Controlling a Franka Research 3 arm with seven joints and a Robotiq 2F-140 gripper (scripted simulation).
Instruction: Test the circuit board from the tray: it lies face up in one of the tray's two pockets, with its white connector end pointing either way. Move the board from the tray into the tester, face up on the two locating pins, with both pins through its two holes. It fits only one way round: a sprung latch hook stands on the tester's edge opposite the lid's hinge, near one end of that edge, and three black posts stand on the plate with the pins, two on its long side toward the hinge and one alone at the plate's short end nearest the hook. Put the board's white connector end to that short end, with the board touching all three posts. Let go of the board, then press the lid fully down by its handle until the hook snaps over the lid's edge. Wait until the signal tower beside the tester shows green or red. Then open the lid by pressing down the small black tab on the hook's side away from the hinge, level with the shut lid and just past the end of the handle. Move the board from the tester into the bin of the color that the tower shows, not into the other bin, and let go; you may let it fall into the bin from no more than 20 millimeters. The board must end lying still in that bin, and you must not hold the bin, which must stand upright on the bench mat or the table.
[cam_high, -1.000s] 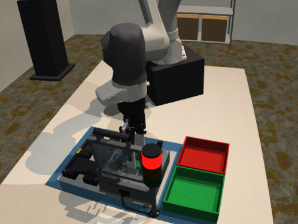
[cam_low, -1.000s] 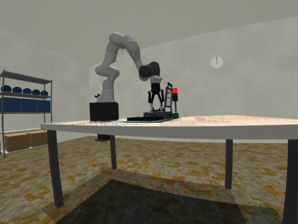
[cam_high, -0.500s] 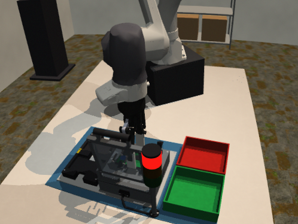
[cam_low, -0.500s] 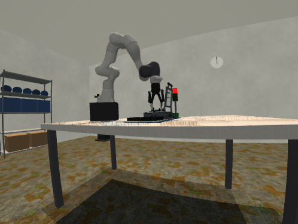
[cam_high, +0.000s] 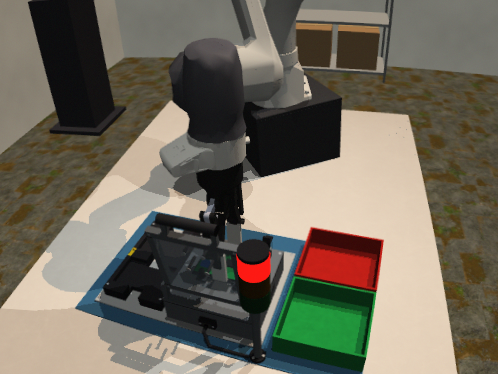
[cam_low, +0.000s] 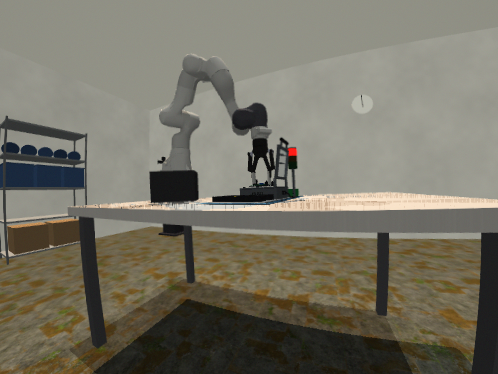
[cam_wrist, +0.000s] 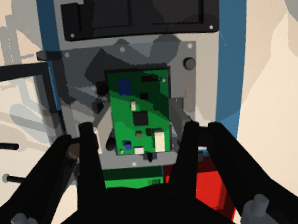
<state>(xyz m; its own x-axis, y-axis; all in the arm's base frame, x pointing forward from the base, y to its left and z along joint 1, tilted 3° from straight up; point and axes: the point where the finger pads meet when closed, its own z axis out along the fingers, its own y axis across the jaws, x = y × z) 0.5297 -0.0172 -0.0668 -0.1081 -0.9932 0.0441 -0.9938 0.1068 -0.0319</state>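
Observation:
The green circuit board (cam_wrist: 137, 117) lies face up on the tester's plate, with its white connector (cam_wrist: 160, 141) at the end toward me in the wrist view. My gripper (cam_wrist: 140, 114) hangs straight above the board, its fingers closed on either side of it and holding it. From the side my gripper (cam_low: 260, 176) stands just over the tester. The tester's clear lid (cam_high: 192, 260) is raised, with its black handle (cam_high: 187, 225) uppermost, beside my gripper (cam_high: 225, 219). The signal tower (cam_high: 253, 267) shows red; it also shows in the side view (cam_low: 292, 152).
The red bin (cam_high: 340, 257) and the green bin (cam_high: 325, 322) stand side by side to the right of the tester, both empty. The black tray (cam_high: 132, 275) lies left of the tester on the blue mat. The arm's black base box (cam_high: 295, 125) stands behind.

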